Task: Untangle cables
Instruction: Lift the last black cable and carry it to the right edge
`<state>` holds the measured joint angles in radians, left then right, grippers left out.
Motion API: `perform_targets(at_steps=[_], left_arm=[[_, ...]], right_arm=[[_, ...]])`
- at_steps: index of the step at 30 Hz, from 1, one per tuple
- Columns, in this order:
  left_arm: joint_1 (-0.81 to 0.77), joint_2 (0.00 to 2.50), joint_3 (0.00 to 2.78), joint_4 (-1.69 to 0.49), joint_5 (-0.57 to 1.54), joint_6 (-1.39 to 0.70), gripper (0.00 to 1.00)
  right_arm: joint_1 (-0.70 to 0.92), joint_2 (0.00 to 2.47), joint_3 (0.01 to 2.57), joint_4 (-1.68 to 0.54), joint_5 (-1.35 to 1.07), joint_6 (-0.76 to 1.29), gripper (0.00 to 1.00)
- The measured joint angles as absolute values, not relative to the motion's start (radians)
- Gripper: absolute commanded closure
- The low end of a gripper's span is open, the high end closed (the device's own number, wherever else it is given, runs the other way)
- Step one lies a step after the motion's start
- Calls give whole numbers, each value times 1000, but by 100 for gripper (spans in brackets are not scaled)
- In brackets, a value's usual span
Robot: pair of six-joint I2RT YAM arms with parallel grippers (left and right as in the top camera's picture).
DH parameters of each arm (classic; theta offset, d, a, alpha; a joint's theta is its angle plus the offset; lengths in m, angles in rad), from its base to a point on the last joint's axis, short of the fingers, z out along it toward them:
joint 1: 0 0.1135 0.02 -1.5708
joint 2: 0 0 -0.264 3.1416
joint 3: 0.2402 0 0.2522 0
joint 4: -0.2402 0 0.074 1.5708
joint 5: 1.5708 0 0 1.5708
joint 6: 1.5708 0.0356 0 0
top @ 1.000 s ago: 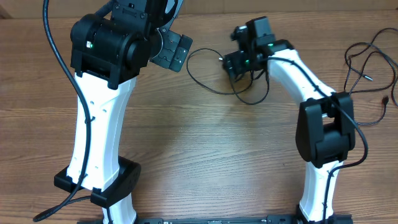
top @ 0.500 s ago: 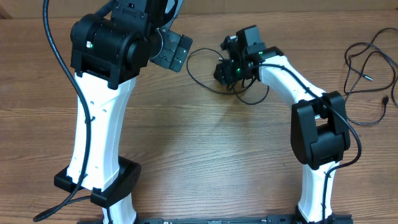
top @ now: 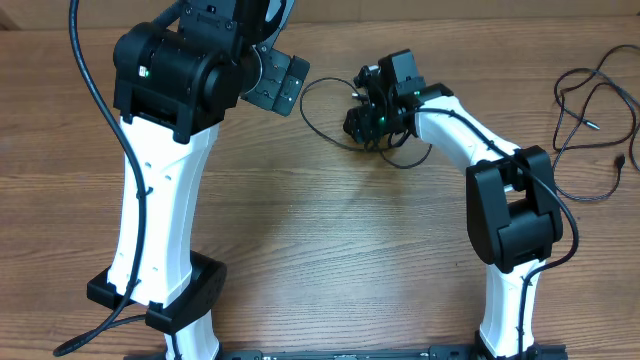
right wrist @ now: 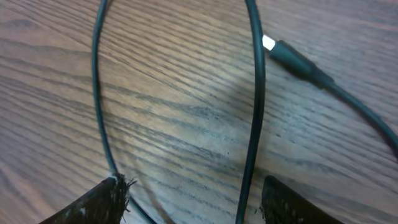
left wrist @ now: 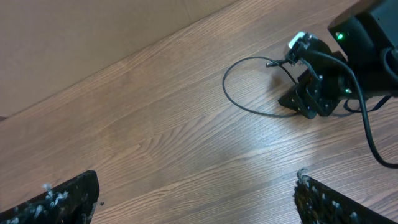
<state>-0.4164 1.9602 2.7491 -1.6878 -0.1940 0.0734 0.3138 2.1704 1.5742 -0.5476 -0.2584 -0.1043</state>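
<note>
On the wood desk (top: 330, 230), right fingers (right wrist: 99, 202) stand apart astride a cable strand (right wrist: 255, 112) near the plug (right wrist: 292, 59), gripping nothing; close squarely there. Left fingers (left wrist: 62, 199) gape empty.

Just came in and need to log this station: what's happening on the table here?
The robot is on an untangling job. Its right gripper is down over a loose cable loop, jaws open with two strands between the fingers, nothing clamped yet. The left gripper hangs open above the table, holding nothing. More cables lie spread at its right edge.
</note>
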Motion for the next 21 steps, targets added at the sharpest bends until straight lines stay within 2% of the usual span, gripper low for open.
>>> perform_targets(at_steps=[1, 2, 4, 9, 15, 21], left_arm=[[-416, 1960, 2749, -1688, -194, 70, 0], [-416, 1960, 2749, -1688, -194, 69, 0], [-416, 1960, 2749, -1688, -194, 65, 0], [-416, 1960, 2749, -1687, -194, 59, 0], [-416, 1960, 2749, -1687, -194, 58, 0], [-416, 1960, 2749, -1688, -194, 58, 0]], right_arm=[[314, 2170, 1557, -533, -258, -107, 44], [314, 2170, 1540, -523, -258, -106, 55], [314, 2170, 1512, -509, -258, -108, 96], [314, 2170, 1500, -517, -258, -89, 96], [314, 2166, 1555, -657, -258, -79, 96], [313, 2052, 1676, -698, -251, -41, 96]])
